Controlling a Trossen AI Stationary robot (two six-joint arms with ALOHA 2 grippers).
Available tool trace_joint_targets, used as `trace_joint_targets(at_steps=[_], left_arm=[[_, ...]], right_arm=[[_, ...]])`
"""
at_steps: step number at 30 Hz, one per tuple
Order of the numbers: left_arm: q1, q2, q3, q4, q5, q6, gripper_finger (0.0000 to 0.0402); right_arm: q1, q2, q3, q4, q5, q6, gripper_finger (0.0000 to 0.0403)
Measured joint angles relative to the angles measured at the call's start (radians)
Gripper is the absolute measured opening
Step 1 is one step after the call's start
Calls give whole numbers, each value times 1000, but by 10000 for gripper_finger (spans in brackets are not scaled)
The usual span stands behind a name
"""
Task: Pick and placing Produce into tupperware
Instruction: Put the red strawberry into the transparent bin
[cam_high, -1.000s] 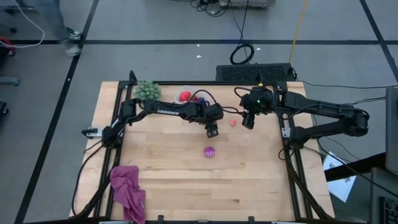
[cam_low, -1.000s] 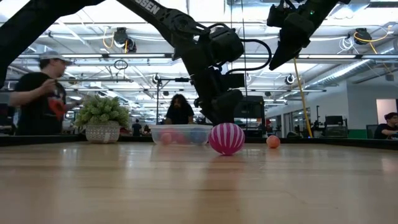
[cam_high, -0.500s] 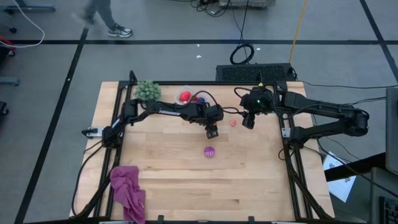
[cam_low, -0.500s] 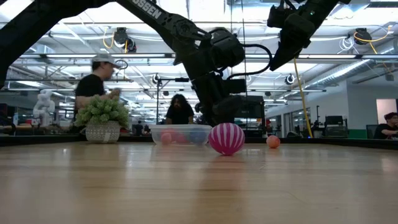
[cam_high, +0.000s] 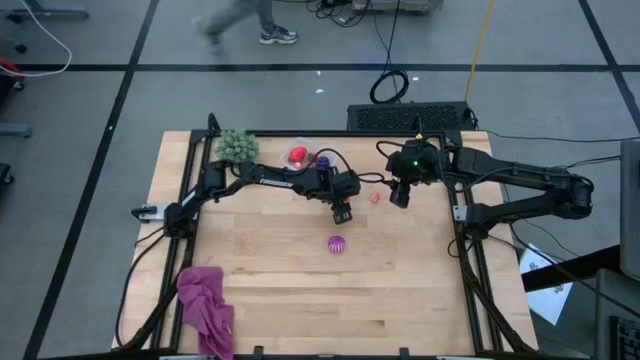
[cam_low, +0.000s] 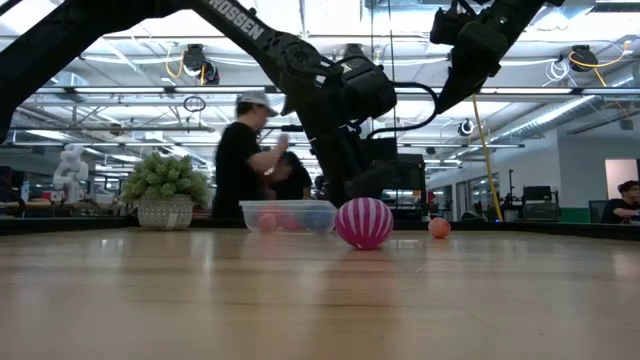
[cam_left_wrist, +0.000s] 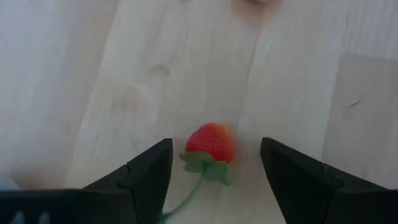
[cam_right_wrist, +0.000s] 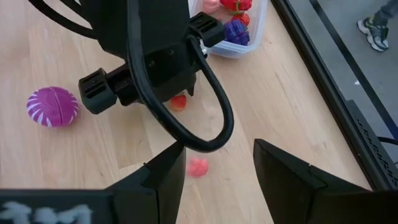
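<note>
A small red strawberry (cam_left_wrist: 211, 142) with a green leaf and stem lies on the wooden table. My left gripper (cam_left_wrist: 214, 163) stands open over it, one finger on each side, touching nothing. In the high view that gripper (cam_high: 342, 213) is at mid-table and hides the strawberry. A magenta-striped ball (cam_high: 336, 243) lies nearer the front. A pink piece (cam_high: 375, 197) lies below my right gripper (cam_high: 400, 195), which hangs open and high. The clear tupperware (cam_high: 306, 157) at the far edge holds red and blue-purple pieces.
A green bushy plant (cam_high: 237, 145) stands left of the tupperware at the far edge. A magenta cloth (cam_high: 205, 308) lies at the near left corner. The black table frame (cam_high: 462, 240) runs along the sides. A person (cam_low: 243, 160) moves behind the table.
My left gripper has sunk toward the table over the strawberry, its fingers as wide apart as before. A person has walked across the room behind the table.
</note>
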Motion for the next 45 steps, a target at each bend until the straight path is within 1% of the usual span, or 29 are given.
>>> trace_joint_targets(at_steps=[16, 19, 25, 29, 32, 45], left_arm=[[0, 12, 2, 9, 6, -2, 249], [2, 12, 2, 7, 4, -2, 234], [6, 12, 2, -3, 13, -3, 178], [6, 12, 2, -5, 13, -2, 154], [6, 12, 1, -5, 14, -3, 148], [1, 6, 0, 3, 16, -15, 147]], right_arm=[[13, 0, 0, -1, 0, 5, 180], [13, 0, 0, -1, 0, 7, 180], [13, 0, 0, -2, 0, 19, 180], [13, 0, 0, -3, 0, 19, 180], [13, 0, 0, -7, -1, 19, 180], [13, 0, 0, -11, 0, 19, 180]])
